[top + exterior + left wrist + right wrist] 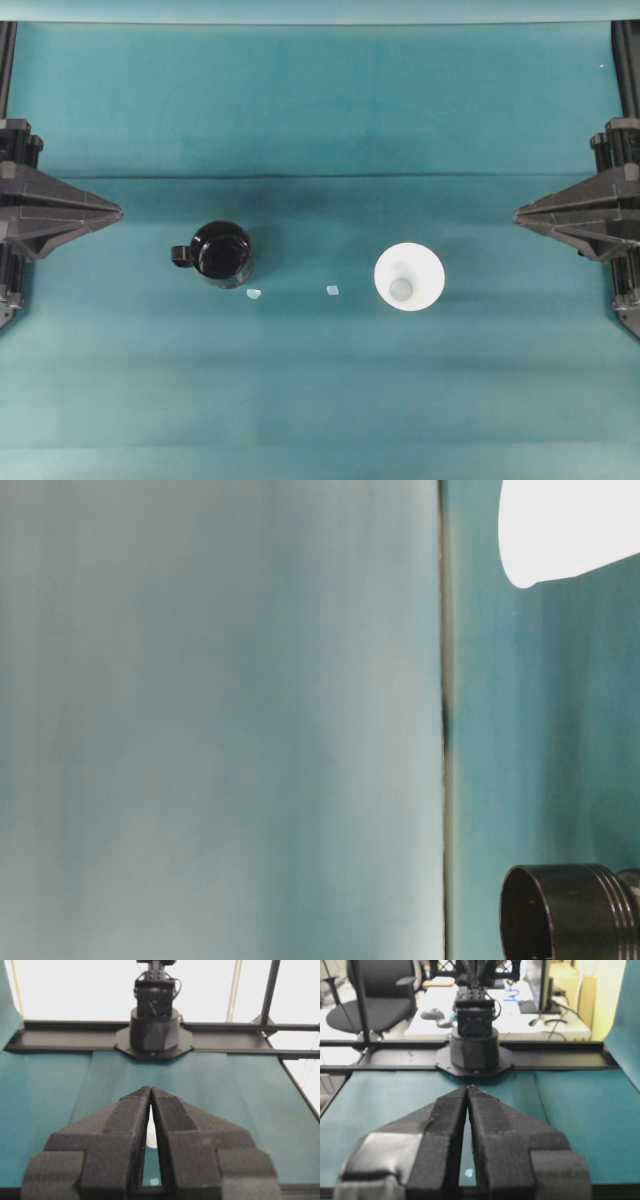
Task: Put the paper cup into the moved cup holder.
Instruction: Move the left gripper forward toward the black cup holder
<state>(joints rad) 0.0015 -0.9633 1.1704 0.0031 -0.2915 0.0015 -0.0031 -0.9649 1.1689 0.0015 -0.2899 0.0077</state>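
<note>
the paper cup (409, 278) is seen standing upright on the teal counter (320, 400), right of centre in the overhead view, mouth up, its greyish base visible through the open rim. the cup holder (222, 253) is found well apart from it, left of centre, glossy black, with its handle stub turned toward the left edge. two small pale scraps (333, 290) are spotted on the cloth between them.

neither arm is committed yet. the left pincer (150, 1091) is shown from its wrist camera with the tips pressed together, clenched on nothing; the right pincer (468, 1089) is shown the same way, tips meeting and nothing between them. both are parked at the far sides of the counter, well clear of both objects.

now the handling. the cup is judged to be light and thin-walled, easily crushed or tipped, so a gentle pinch is called for. the wall just under the rim is favoured as the place to be gripped, one finger inside and one outside, since the rim is the stiffest part. the right pincer is the nearer one and would have to be opened first. the holder looks rigid and slick, and a nudge could slide it; the cup's taper should be lowered in base first and straight.
</note>
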